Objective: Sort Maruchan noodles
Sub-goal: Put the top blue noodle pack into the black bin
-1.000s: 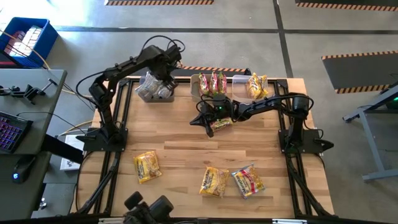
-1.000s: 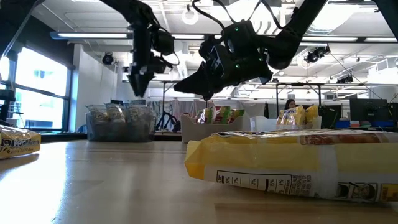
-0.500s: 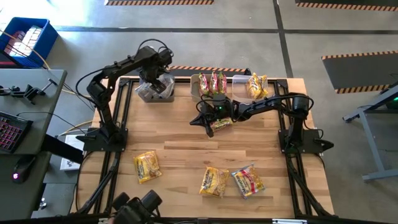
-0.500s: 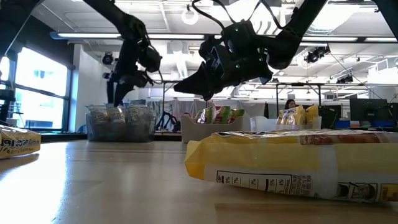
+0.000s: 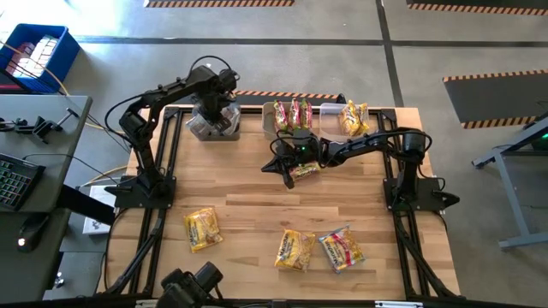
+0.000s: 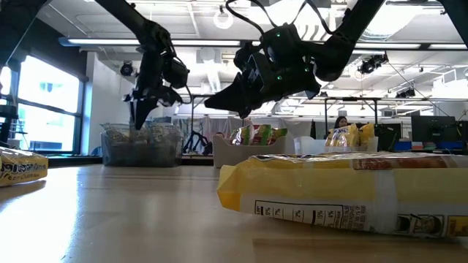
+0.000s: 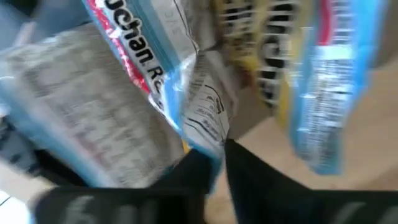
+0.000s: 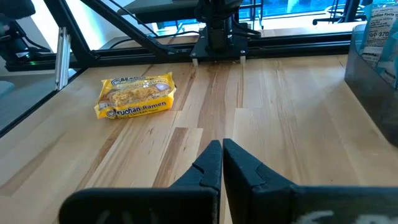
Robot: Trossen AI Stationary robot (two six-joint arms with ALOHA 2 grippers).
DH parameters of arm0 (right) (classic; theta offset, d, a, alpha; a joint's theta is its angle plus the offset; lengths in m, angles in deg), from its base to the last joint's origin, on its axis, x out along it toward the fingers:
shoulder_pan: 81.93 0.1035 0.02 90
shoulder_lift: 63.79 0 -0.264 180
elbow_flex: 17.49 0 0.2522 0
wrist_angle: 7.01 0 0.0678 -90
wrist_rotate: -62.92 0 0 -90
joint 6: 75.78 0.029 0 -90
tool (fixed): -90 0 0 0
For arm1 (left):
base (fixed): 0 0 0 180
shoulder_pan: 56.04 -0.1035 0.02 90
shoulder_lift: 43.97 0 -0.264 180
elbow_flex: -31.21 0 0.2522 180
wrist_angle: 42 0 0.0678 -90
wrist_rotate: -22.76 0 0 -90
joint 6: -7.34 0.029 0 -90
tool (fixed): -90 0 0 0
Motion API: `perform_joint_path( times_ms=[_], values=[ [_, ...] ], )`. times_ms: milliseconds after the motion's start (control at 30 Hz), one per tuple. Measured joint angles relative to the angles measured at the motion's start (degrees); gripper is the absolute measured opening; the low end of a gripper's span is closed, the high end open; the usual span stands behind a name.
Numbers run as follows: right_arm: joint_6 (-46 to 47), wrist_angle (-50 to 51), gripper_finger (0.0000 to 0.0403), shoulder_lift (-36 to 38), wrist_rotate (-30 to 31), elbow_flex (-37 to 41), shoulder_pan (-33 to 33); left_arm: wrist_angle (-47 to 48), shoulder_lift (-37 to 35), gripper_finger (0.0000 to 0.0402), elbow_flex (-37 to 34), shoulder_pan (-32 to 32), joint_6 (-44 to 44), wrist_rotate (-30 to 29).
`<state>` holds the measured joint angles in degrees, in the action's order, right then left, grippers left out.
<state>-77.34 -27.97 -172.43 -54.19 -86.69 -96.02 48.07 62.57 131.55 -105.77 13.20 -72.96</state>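
My left gripper [image 5: 214,109] points down into the clear bin [image 5: 195,130] at the table's far left, among the blue-and-white Maruchan noodles [image 7: 130,93] there, and is shut on one packet. My right gripper [image 8: 222,155] hovers shut over the middle of the table [image 5: 267,168], touching nothing. One packet [image 5: 303,173] lies under its wrist. Three yellow packets [image 5: 203,228], [image 5: 294,250], [image 5: 341,249] lie flat near the table's front edge. My left gripper pinches the crinkled end seam [image 7: 208,140] of a blue-and-white packet between its two fingers [image 7: 249,177]. The fingers come from above, pointing down into the bin. The packet stands among the others in the bin.
A second bin [image 5: 291,114] with red and green packets stands at the far middle. A third bin [image 5: 330,109] and a yellow packet [image 5: 354,118] are to its right. Bare wood lies between the arms' bases.
My left gripper has gone down and a little toward the table's left edge, from above the far-left bin into it. The right arm has kept still.
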Motion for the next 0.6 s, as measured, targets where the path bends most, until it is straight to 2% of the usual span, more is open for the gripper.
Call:
perform_joint_path(
  times_ms=[100, 400, 600],
  values=[
    [0.0, 0.0, 0.0, 0.0, 0.0, 0.0, 0.0, 0.3, 0.0, 0.0008, 0.0, 0.0, 0.0, 3.9],
    [-1.1, 0.0, 0.0, 0.0, 0.0, 0.0, 0.0, 0.0, 0.0, 0.0001, 1.2, -1.1, -5.8, 14.0],
    [-1.1, 0.0, 0.0, 0.0, 0.0, 0.0, 0.0, -1.2, 0.0, 0.0, 2.0, -1.7, -7.8, 17.0]
  ],
)
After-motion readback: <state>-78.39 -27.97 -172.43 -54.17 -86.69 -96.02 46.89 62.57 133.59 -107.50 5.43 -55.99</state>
